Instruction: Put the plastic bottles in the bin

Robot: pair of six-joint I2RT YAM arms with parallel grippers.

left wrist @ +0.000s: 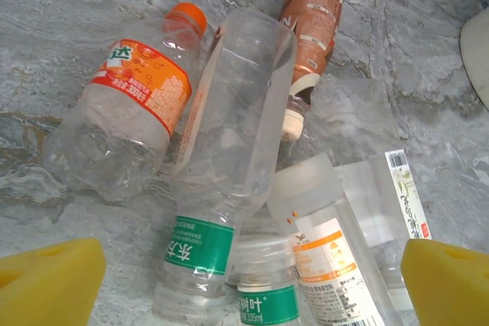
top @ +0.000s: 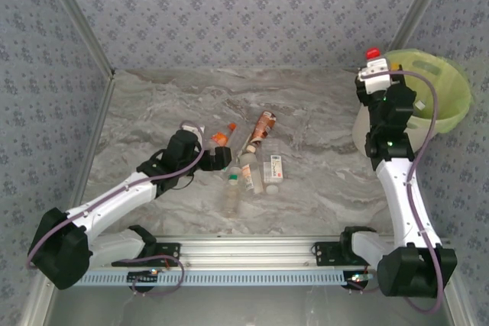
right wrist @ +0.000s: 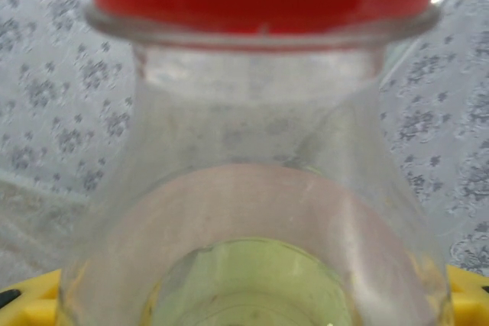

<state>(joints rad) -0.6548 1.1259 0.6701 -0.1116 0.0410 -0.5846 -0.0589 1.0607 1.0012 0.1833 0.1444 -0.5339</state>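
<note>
We see the left gripper [top: 219, 156] spread open, its yellow foam pads [left wrist: 53, 280] wide apart over crinkled, clear plastic bottles [left wrist: 229, 150] heaped on the veined marble surface [top: 153, 104]. Far toward 3 o'clock, the right gripper [top: 373, 68] clamps a smooth red-capped bottle [right wrist: 260, 188]. The round, green-lined bin [top: 447, 108] sits at its 3 o'clock.

My top view is bright and even, lit softly from overhead. Shadows on the table [top: 321, 188] are faint and soft-edged, with no hard glare on its marble. The left wrist picture is crisp, with small white glints on the clear bottles [left wrist: 237, 135], though the yellow pads [left wrist: 50, 284] nearest the lens look soft. On the right wrist, the red-capped bottle [right wrist: 260, 211] sits too close. I get heavy blur, and the wallpaper [right wrist: 61, 74] behind is hazy.
</note>
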